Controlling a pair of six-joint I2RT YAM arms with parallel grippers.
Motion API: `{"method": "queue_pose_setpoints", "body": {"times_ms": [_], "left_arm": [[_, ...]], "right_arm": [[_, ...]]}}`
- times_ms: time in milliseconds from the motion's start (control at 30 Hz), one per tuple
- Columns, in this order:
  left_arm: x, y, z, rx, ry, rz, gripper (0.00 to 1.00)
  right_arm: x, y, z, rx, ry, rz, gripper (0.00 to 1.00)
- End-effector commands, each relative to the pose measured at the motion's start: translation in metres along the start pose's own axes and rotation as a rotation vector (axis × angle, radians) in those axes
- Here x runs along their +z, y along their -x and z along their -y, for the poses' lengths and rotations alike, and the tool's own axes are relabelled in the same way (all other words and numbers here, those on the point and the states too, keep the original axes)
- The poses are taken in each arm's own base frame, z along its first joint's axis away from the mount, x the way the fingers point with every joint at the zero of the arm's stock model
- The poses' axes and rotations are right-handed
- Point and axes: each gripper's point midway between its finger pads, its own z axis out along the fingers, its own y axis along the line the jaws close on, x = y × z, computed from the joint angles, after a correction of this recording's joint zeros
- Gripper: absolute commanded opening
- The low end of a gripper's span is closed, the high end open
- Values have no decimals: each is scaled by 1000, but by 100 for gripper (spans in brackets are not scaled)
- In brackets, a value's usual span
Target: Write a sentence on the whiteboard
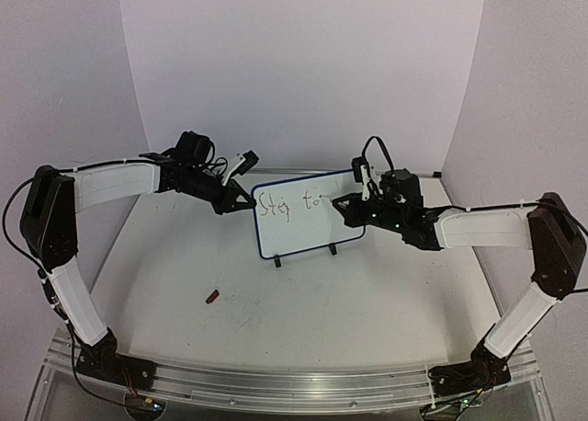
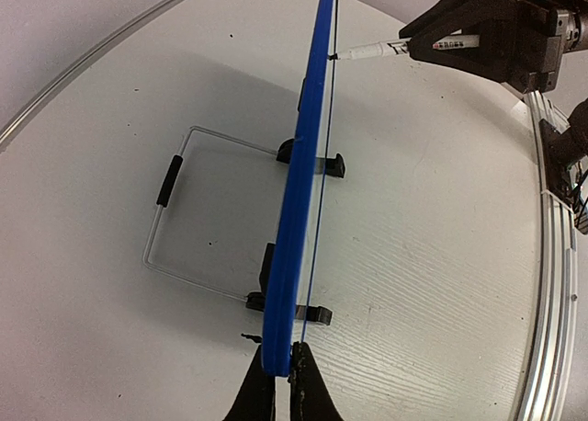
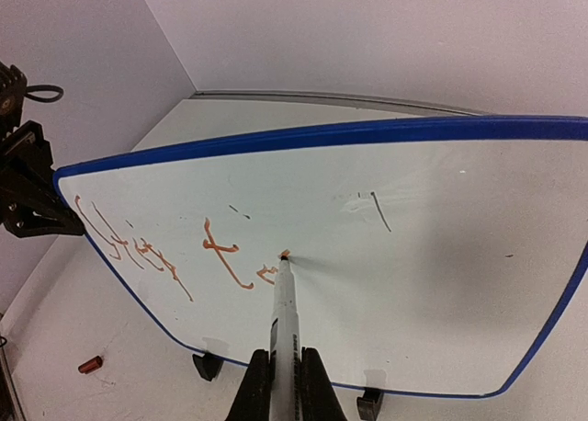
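The whiteboard stands upright, left edge pinched by the left gripper. The right gripper clamps a marker, tip on the sentence. A small red object lies before the whiteboard, a wire stand behind.

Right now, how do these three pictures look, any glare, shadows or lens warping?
Top view: even, slightly violet light, no glare, the whiteboard throws barely any shadow. Left wrist view: the wide lens bends the table rim into an arc, soft shadow beside the board. Right wrist view: the blue edge bows, the writing is sharp, the marker casts a faint shadow.
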Motion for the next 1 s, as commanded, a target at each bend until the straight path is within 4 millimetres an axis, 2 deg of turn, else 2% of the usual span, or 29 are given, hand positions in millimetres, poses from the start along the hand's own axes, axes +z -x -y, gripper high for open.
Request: {"method": "queue_pose_setpoints", "body": {"times_ms": [0,167,500,633,967], "left_arm": [[11,-33,-2,-22,14,-121,0],[11,-33,-2,-23,14,-122,0],[11,-33,-2,-22,15,-121,0],[11,-33,-2,-22,14,-121,0],[10,-31,-2,-20,14,-117,0]], "right_arm": [[2,4,9,17,-40,30,0],[2,-8,13,29,-51,6,0],[3,-16,17,40,-62,-9,0],[1,-10,16,38,-66,6,0],[-9,21,8,21,-54,77,0]]}}
